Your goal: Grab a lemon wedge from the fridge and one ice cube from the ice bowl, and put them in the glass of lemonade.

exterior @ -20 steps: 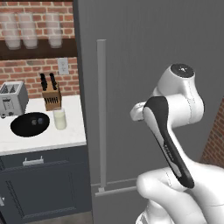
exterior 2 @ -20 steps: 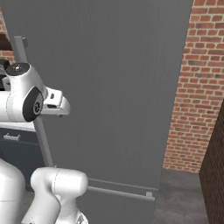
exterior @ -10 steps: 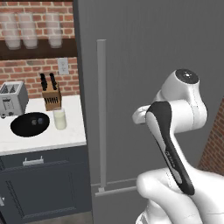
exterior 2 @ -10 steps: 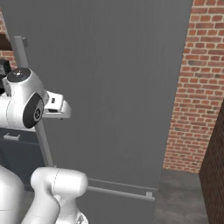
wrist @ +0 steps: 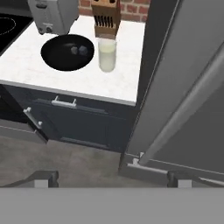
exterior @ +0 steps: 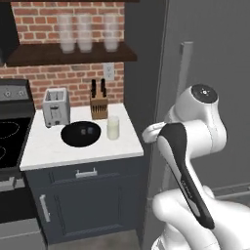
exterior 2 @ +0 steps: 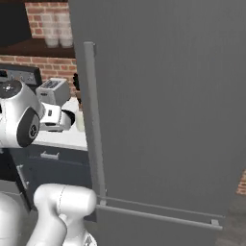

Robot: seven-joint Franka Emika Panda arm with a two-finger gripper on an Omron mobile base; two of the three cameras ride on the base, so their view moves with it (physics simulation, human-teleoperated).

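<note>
table [exterior: 78, 149] sits left of the fridge [exterior: 210, 73], stove [exterior: 12, 132] on its far side. on the table: toaster [exterior: 55, 106] and knife block [exterior: 99, 105] at the back, ice bowl [exterior: 80, 134] in front, glass of lemonade [exterior: 113, 128] just right of it. shelf [exterior: 68, 54] above carries three glasses [exterior: 85, 34].

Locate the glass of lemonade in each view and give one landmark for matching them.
Left base view: glass of lemonade centre-left, on the white counter, right of the ice bowl.
Right base view: mostly hidden behind the fridge handle; uncertain.
Hand view: glass upper centre, right of the bowl.
Shared landmark: knife block behind the glass.
</note>
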